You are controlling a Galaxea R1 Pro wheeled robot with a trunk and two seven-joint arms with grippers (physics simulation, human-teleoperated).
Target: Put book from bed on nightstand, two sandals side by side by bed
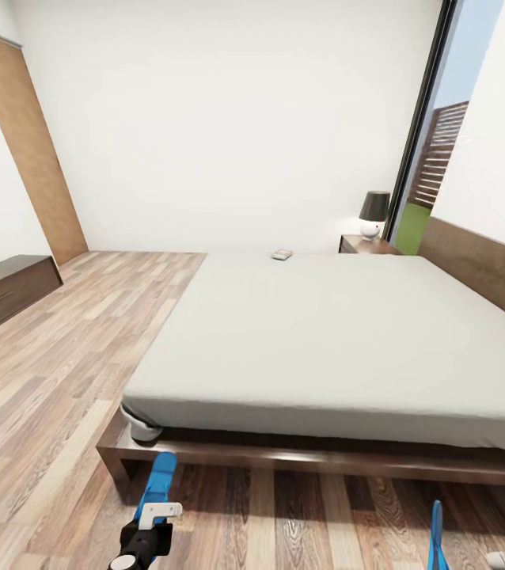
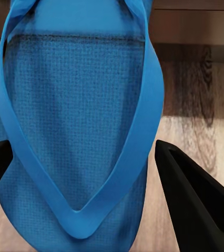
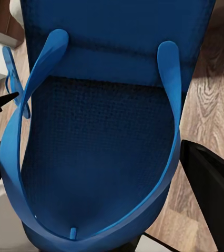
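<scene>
- Head view: bed (image 1: 339, 348) with a pale grey mattress on a dark wood frame, seen from the side; wood-plank floor (image 1: 55, 380) around it.
- Book (image 1: 282, 254) lies flat on the mattress at the far edge, near the nightstand (image 1: 370, 245) (a dark-shaded lamp (image 1: 374, 212) stands on top of it).
- Long low dark cabinet (image 1: 7, 293) against the left wall, well apart from the bed.
- Left gripper (image 1: 151, 529) low in front of the bed frame, holding a blue sandal (image 1: 160, 476) that points up toward the frame.
- Left wrist view: sandal (image 2: 78, 121) sits between the black fingers (image 2: 196, 199), strap side facing the camera; fingers set about as wide as the sole, contact with its edges not clear.
- Second sandal (image 1: 437, 538) shows as a thin blue edge at the bottom right of the head view.
- Right wrist view: second sandal (image 3: 107, 147) close up, a black finger (image 3: 212, 189) on each side; real grip or not, cannot tell.
</scene>
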